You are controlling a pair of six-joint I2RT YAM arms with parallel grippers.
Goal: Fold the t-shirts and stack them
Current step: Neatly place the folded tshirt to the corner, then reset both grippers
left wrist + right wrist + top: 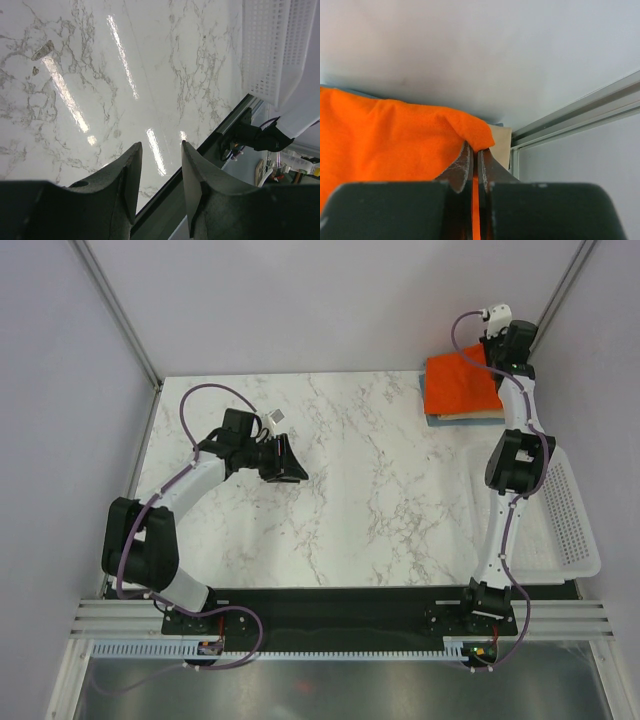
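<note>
Right gripper point(475, 172) clamps the orange shirt's point(462, 382) far corner atop the stack at the table's point(370, 490) far right; left gripper point(160, 172), jaws apart and empty, hangs well away.

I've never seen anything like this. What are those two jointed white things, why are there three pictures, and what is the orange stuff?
Those are two robot arms bolted to the near edge of a marble-look table. The overhead picture comes from a fixed camera above; the other two come from small cameras on each wrist, looking past the arm's own fingers. The orange stuff is an orange t-shirt topping a folded stack at the far right corner, with a beige t-shirt and a blue one peeking out beneath. The right gripper has its fingers pinched shut on the orange cloth. The left gripper hangs open and empty over bare table. A white basket sits at the right.
</note>
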